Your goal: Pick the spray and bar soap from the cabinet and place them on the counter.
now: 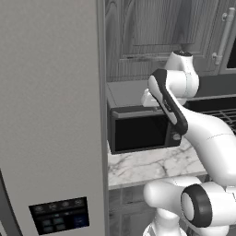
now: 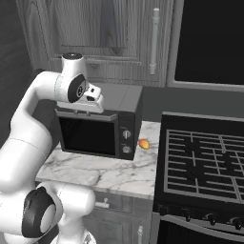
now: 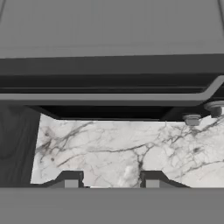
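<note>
Looking down past its own two dark fingertips, the gripper (image 3: pixel 111 181) hangs over the counter (image 3: pixel 122 148), the white grey-veined marble directly beneath it. The tips stand a modest way apart with bare marble showing between them and nothing held; whether that gap counts as released or half-closed cannot be told. In the right base view the hand sits level with the microwave's top front edge, just in front of it.

Just beyond the tips, the microwave (image 2: pixel 100 128) stands on the marble, a dark box with a black door and two round knobs to the hand's right. Any lettering on its panel is too small to read. What is inside it cannot be seen through the dark door.

Further to the hand's right, past the microwave's knob side, a small orange object (image 2: pixel 143 143) lies on the marble, near the black stovetop (image 2: pixel 205 157). Its shape is too small to tell whether it is the bar soap.

Above and behind the hand, the cabinet (image 2: pixel 100 28) hangs on the wall, dark grey wood grain, its panelled door closed, with the pale bar handle (image 2: pixel 154 40) upright on its right. Its contents are hidden.

To the hand's far left stands the tall grey fridge (image 1: pixel 50 101), with a dark control panel low on its door; the markings there are unreadable.
</note>
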